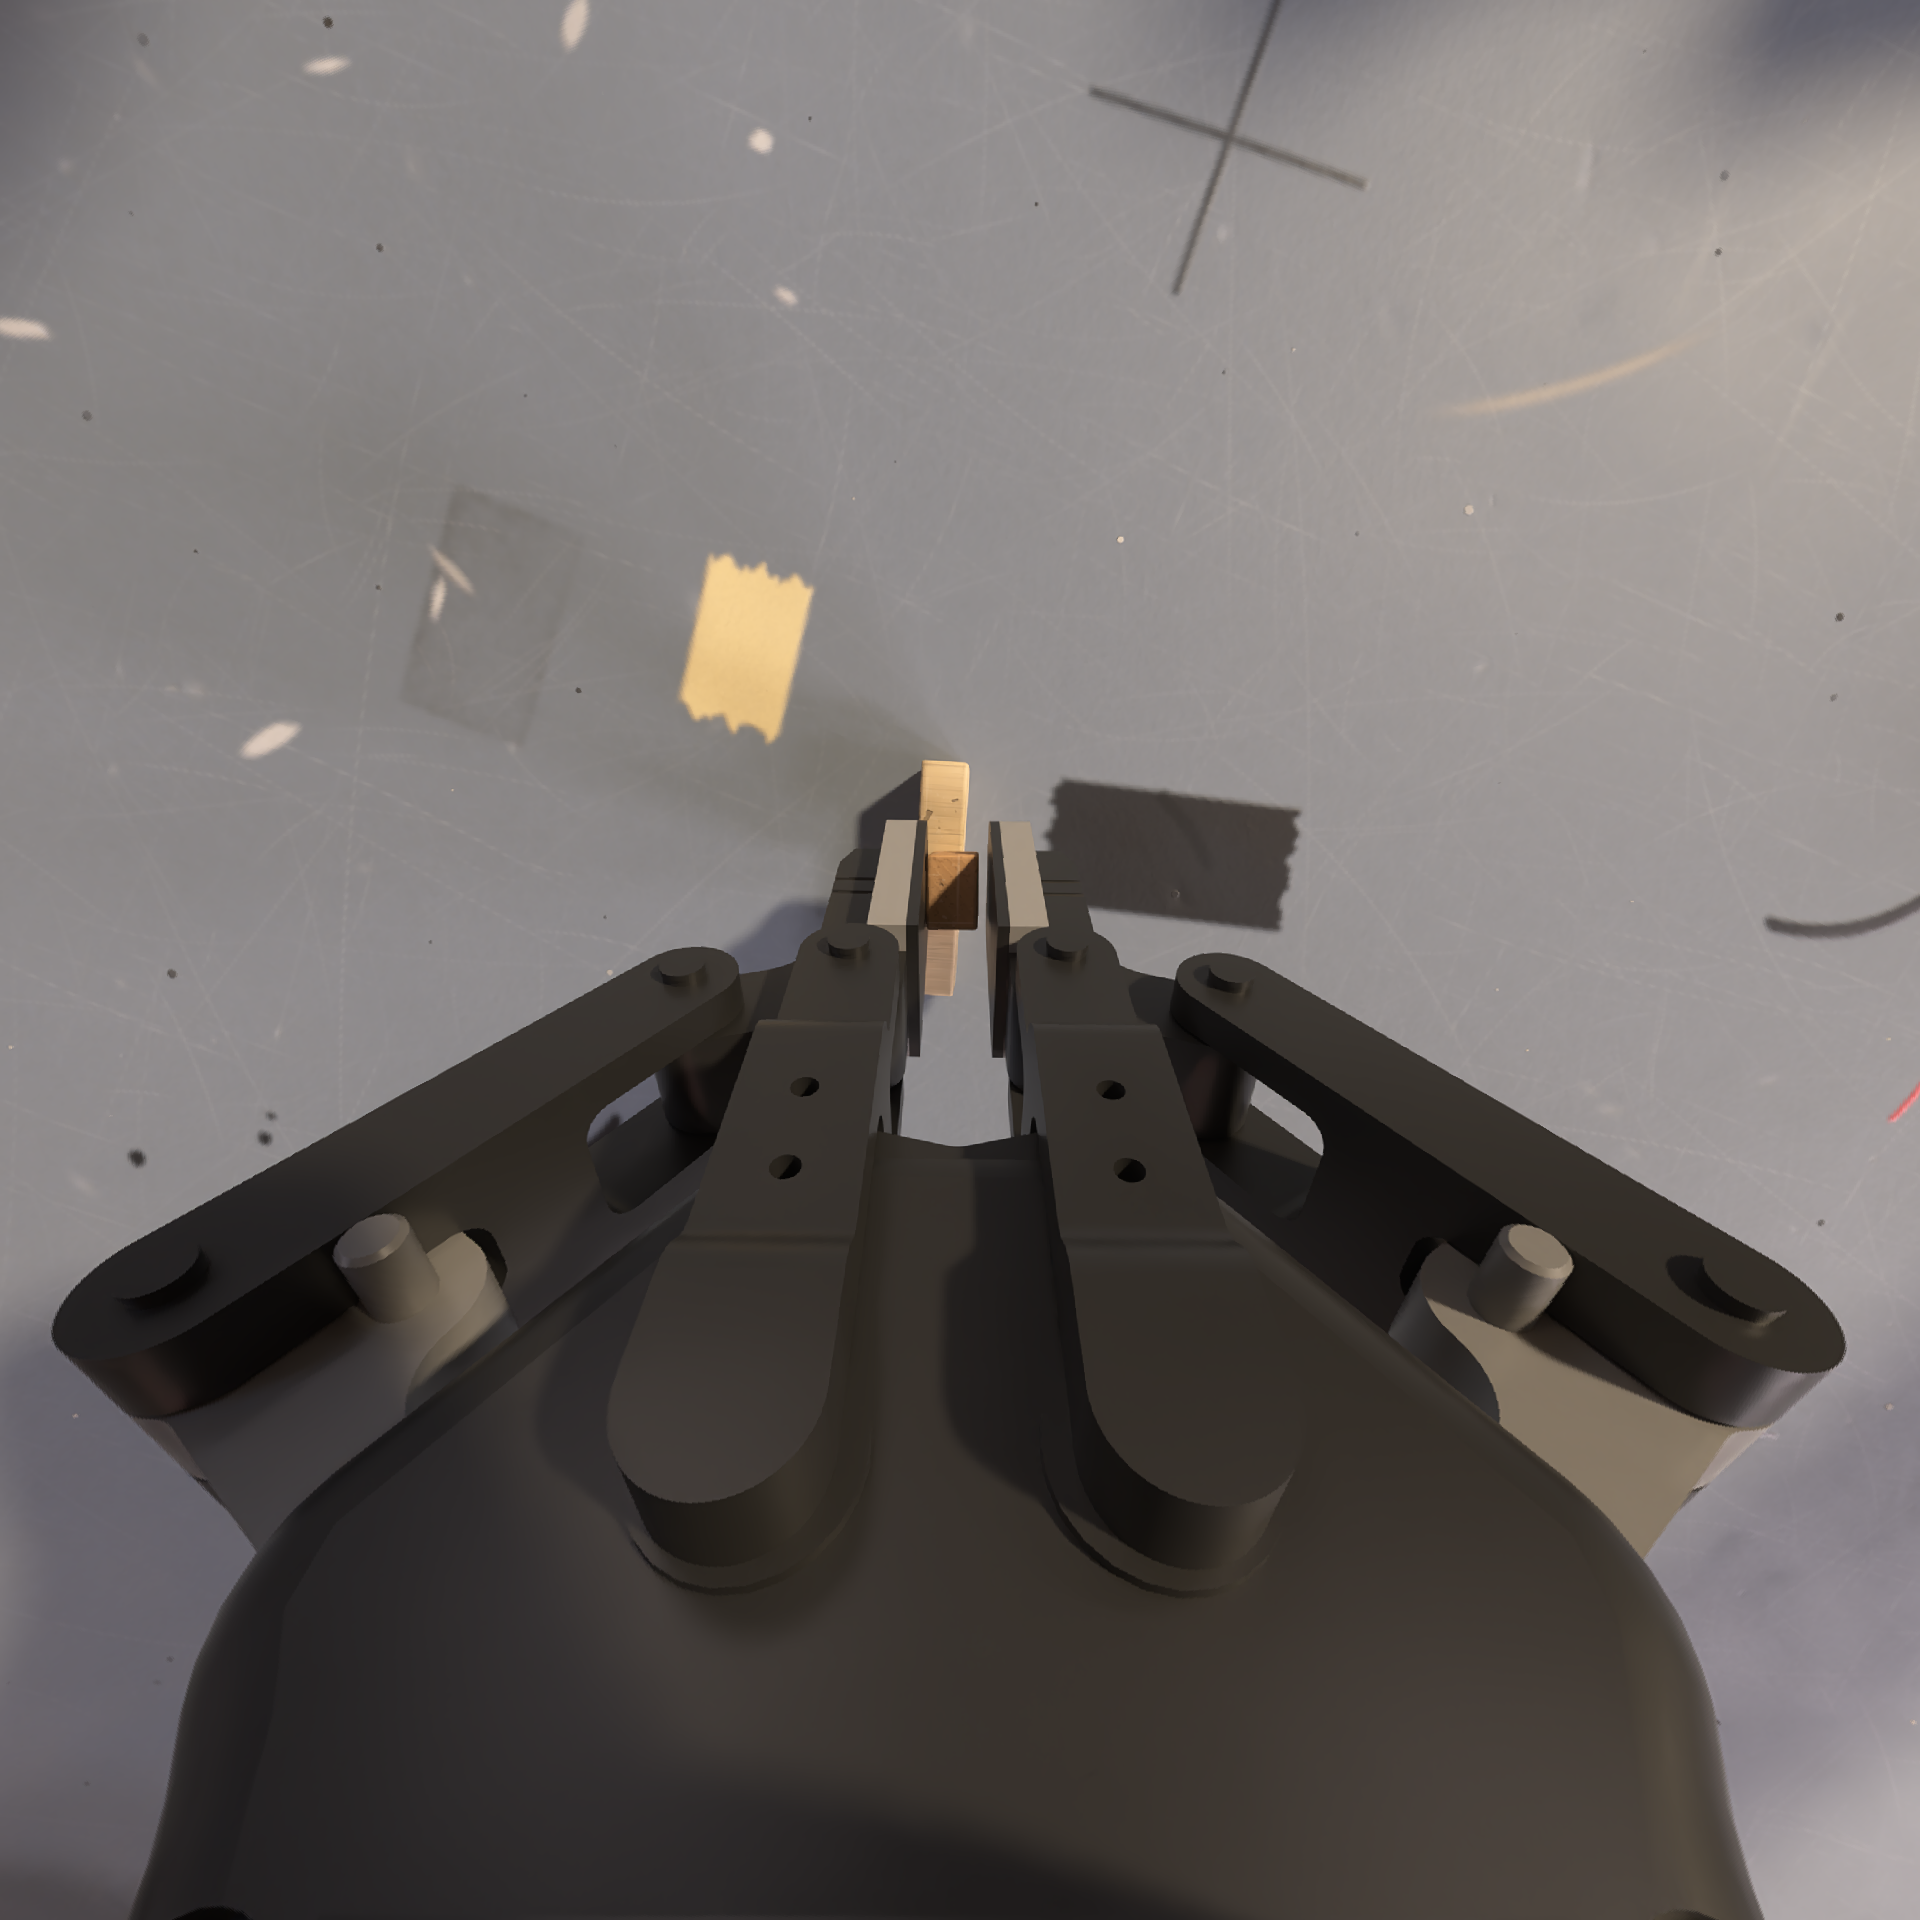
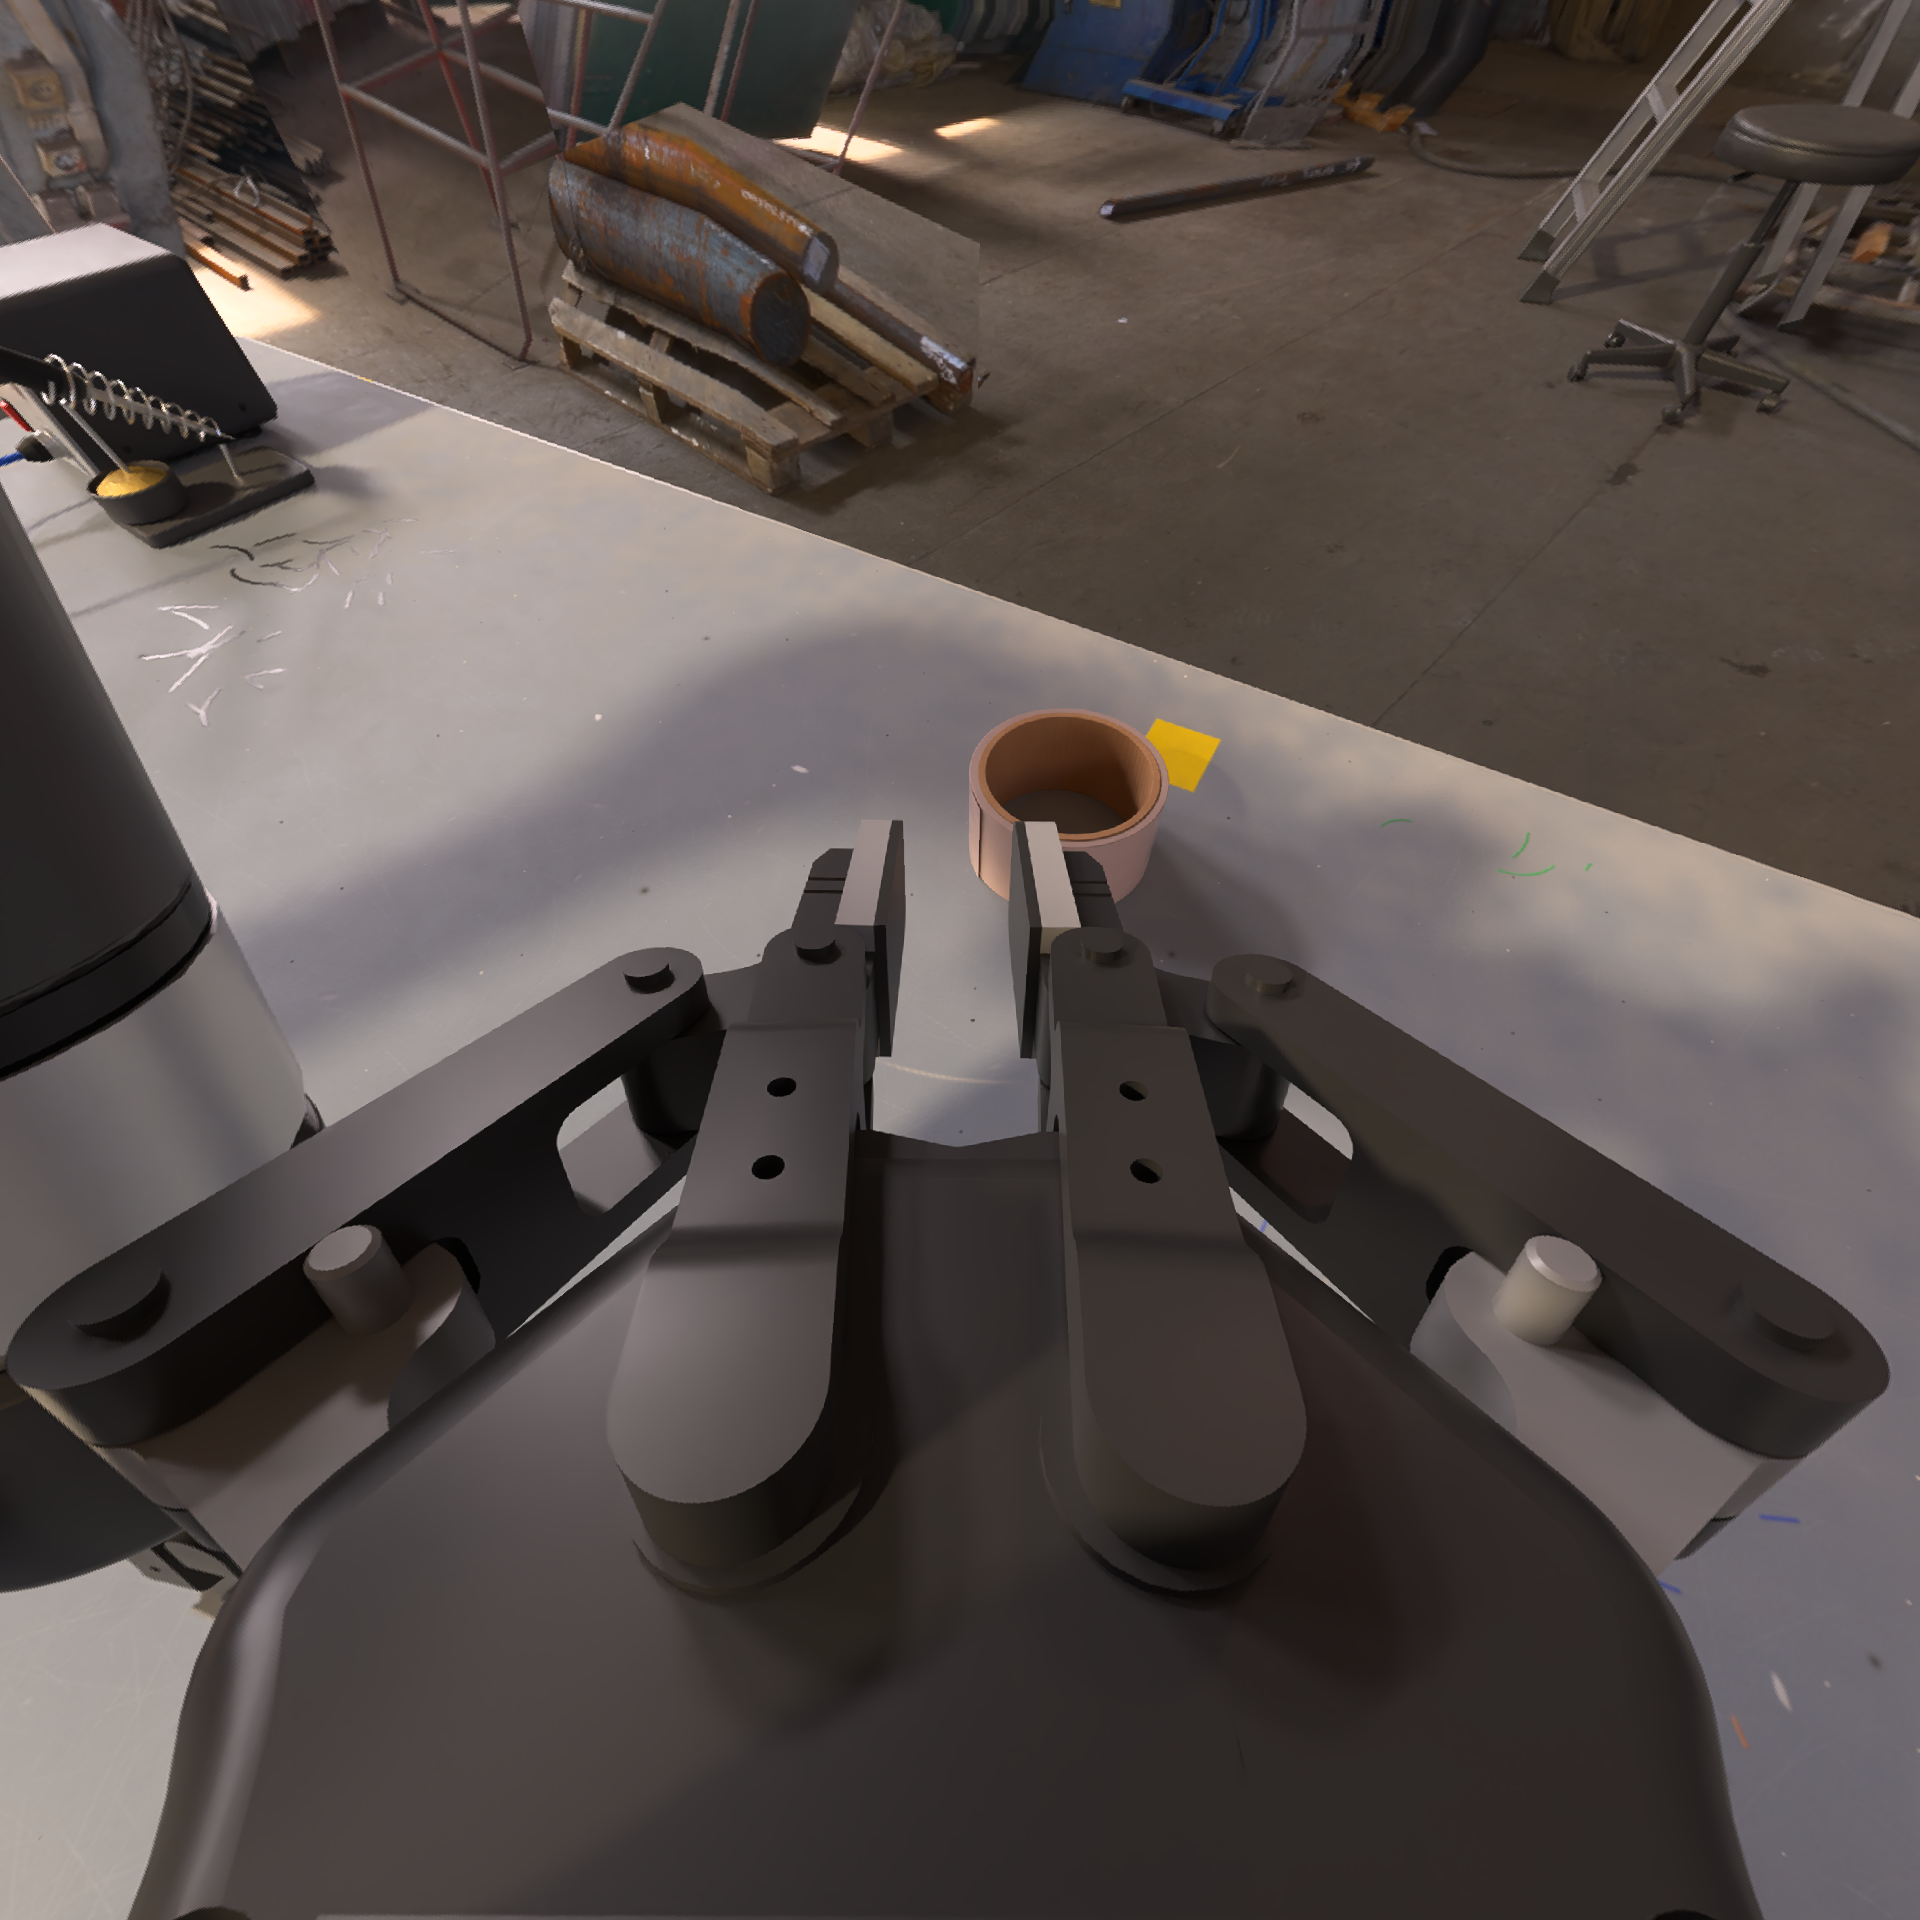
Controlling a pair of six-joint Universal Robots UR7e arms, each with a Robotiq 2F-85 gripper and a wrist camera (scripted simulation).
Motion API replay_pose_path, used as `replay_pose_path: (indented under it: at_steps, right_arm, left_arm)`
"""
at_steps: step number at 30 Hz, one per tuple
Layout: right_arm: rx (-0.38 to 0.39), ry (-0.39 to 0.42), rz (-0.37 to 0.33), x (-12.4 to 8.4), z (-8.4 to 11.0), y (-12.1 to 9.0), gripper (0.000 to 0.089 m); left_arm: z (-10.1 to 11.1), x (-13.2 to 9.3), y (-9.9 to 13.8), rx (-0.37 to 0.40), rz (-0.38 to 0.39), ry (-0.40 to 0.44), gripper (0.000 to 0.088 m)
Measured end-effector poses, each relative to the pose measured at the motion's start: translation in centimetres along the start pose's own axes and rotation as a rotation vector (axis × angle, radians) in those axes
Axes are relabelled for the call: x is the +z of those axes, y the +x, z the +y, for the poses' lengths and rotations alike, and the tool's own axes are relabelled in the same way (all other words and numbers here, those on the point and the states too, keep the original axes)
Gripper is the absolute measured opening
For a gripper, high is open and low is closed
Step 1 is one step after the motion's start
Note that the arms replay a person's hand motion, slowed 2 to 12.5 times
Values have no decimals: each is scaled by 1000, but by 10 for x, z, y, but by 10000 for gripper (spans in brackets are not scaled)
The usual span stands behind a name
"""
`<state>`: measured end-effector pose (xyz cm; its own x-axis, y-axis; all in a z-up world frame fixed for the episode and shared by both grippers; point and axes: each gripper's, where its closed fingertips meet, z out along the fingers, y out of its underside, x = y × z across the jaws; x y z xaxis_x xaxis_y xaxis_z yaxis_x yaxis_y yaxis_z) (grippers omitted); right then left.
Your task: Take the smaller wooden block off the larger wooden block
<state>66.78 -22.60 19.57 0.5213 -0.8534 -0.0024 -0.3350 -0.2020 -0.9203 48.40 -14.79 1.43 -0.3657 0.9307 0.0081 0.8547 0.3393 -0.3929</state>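
Note:
In the left wrist view, a small dark-brown wooden block (image 1: 953, 889) sits on top of a long pale wooden block (image 1: 945, 800) that lies on the grey table. My left gripper (image 1: 954, 878) points down over both, and its pads (image 1: 899, 873) are open around the small block's two sides. The pale block runs lengthwise between the fingers and sticks out past the fingertips. My right gripper (image 2: 956, 883) is open and empty above the table, away from the blocks, which do not show in its view.
Left wrist view: a tan tape patch (image 1: 746, 649), a dark tape patch (image 1: 1174, 868) and a drawn cross (image 1: 1226, 145) lie on the table. Right wrist view: a tape roll (image 2: 1070, 800), a yellow square (image 2: 1184, 753), a soldering stand (image 2: 156, 488), an arm base (image 2: 83, 831) and the table's far edge.

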Motion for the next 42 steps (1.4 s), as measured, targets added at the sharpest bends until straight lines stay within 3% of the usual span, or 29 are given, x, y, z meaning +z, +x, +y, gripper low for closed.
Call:
replay_pose_path:
  at_steps: [30,42]
  right_arm:
    - [1,10,0,-3,-3,0,185]
    - [2,28,5,-9,-7,2,185]
  left_arm:
    - [0,0,0,-5,22,-8,93]
    - [-3,-6,-3,-47,-5,27,77]
